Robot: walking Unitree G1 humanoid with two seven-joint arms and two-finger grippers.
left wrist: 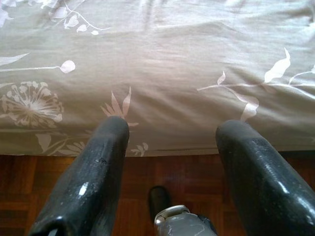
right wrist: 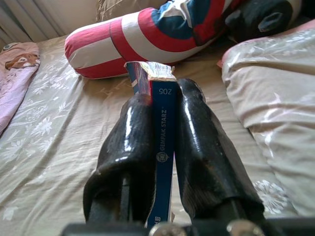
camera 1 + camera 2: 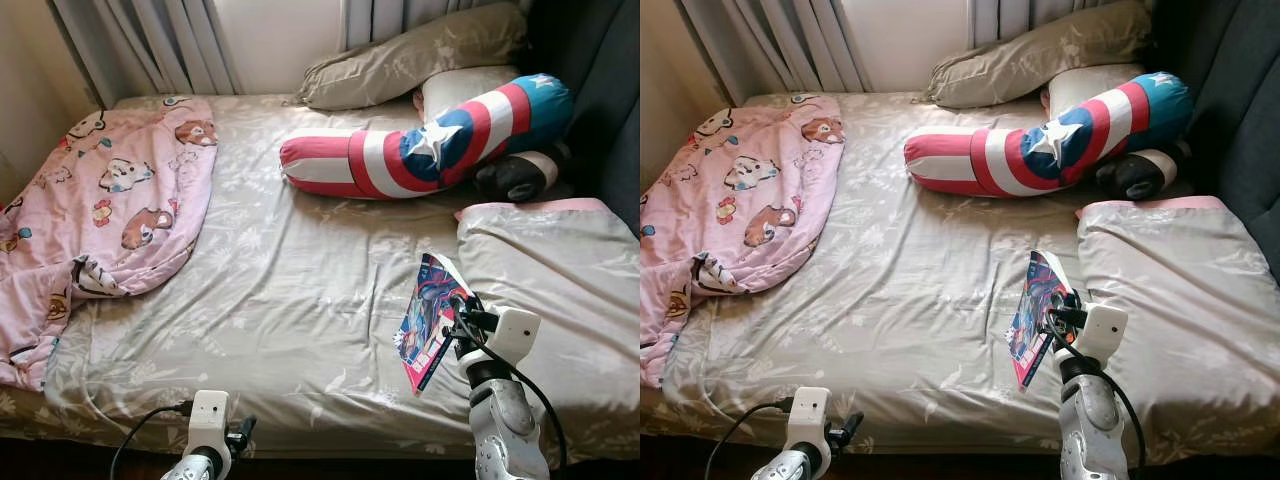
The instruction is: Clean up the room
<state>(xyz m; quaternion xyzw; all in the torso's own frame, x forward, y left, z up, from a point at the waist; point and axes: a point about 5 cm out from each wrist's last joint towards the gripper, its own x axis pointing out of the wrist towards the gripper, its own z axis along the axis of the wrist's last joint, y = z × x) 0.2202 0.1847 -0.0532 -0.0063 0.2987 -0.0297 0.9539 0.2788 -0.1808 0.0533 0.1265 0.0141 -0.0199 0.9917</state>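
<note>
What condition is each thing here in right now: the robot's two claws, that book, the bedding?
Right tool: shut on the comic book, above the bed.
Left tool: open, holding nothing, at the bed's edge.
Comic book: held off the sheet, closed.
Pink blanket: crumpled, spread.
Striped bolster: lying bent.
Folded quilt: folded flat.

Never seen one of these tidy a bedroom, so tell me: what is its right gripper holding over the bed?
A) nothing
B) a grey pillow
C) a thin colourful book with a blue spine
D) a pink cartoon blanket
C: the right gripper is shut on the thin colourful book with a blue spine, one black finger either side.
</note>
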